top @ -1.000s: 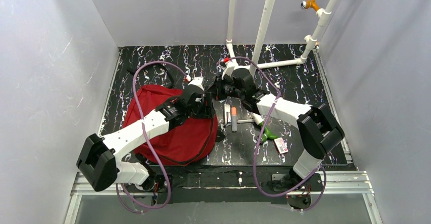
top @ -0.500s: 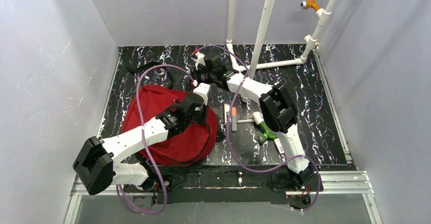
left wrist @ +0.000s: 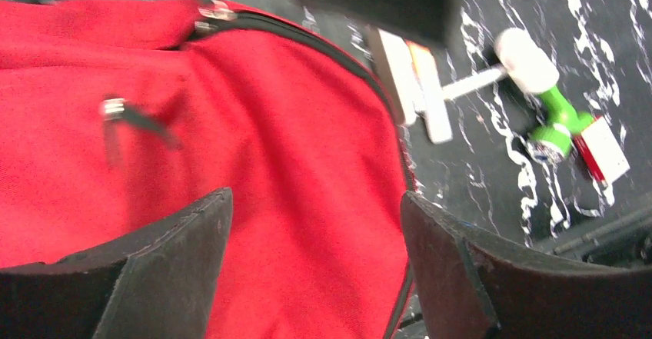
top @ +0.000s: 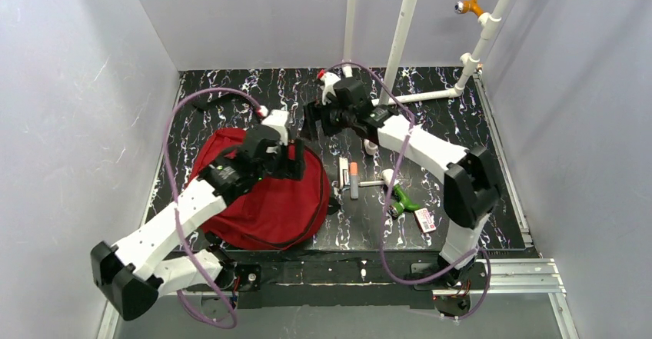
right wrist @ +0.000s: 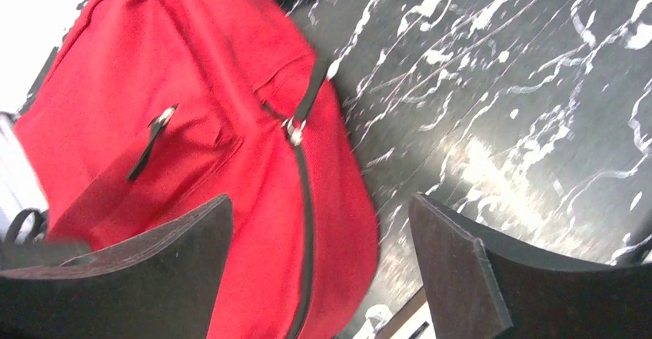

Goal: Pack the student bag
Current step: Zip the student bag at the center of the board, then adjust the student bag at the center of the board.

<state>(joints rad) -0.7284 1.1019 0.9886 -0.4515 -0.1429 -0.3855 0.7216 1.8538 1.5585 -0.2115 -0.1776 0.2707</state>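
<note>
The student bag (top: 265,201) is a red fabric backpack lying flat on the left of the black mat, with its black zipper (right wrist: 306,201) running shut along the edge. My left gripper (top: 291,161) hovers over the bag's upper right part, open, with only red fabric (left wrist: 307,162) showing between its fingers. My right gripper (top: 311,121) hangs just beyond the bag's far right corner, open and empty, looking down at the bag (right wrist: 192,85) and its zipper pull (right wrist: 294,130). A second pull (left wrist: 115,108) lies on the front pocket.
To the right of the bag lie white and orange markers (top: 350,179), a white-capped green item (top: 403,199) and a small red-and-white card (top: 424,220). White pipe posts (top: 400,39) stand at the back. A black strap (top: 201,102) lies at the far left.
Both grippers have opened. The left gripper has shifted back and left over the bag. The right arm has swung right near the bag's far corner and stretched out.
</note>
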